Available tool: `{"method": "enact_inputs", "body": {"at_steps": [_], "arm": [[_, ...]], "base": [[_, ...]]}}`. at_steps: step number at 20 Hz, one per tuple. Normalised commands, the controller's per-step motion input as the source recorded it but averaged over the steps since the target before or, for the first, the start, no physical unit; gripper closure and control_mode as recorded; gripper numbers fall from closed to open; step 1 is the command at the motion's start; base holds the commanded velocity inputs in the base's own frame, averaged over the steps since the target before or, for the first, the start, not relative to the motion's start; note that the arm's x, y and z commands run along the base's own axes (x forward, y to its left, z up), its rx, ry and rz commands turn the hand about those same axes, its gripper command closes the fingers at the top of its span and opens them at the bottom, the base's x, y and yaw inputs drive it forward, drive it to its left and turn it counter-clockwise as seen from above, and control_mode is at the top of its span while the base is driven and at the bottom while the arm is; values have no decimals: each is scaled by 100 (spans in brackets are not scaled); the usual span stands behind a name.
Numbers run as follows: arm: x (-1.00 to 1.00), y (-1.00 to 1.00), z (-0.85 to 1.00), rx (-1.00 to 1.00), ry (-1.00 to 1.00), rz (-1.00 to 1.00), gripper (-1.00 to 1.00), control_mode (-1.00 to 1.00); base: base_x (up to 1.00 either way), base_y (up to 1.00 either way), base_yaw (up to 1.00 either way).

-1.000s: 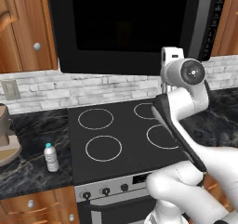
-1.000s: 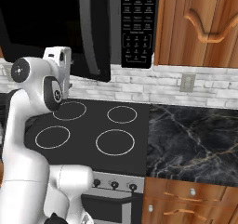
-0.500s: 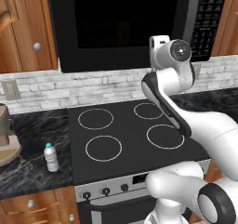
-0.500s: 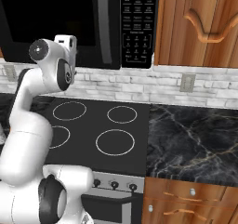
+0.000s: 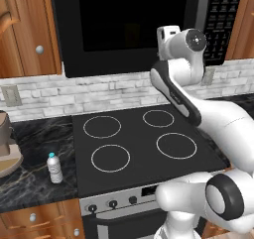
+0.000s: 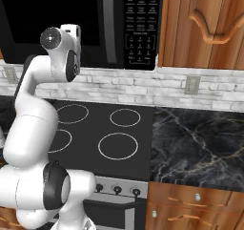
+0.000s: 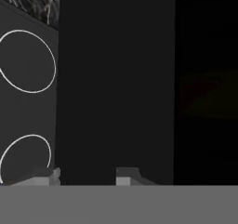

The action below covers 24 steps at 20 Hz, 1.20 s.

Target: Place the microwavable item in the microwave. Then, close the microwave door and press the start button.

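Your hand raised at the microwave front above the stove, grip width cannot be told, door looks shut, bottle on worktop.

Arm: white with dark joints, rising from the base, elbow bent, forearm angled upward. Wrist: raised high, hand turned away from the base cameras. Pincer: two finger tips low in the hand view, standing apart with a gap between; nothing seen between them.
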Motion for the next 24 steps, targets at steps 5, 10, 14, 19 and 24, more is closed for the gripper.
{"method": "enact_inputs", "body": {"at_steps": [5,10,14,19,24], "arm": [[33,0,-24,0,0,12,-100,-100],[-76,-15,-12,0,-15,14,-100,-100],[-100,-87,-1,4,-23,12,-100,-100],[-93,-100,0,10,-13,10,-100,-100],[-25,-99,-1,8,-2,3,-100,-100]], "base": [[0,0,0],[0,0,0],[0,0,0],[0,0,0],[0,0,0]]}}
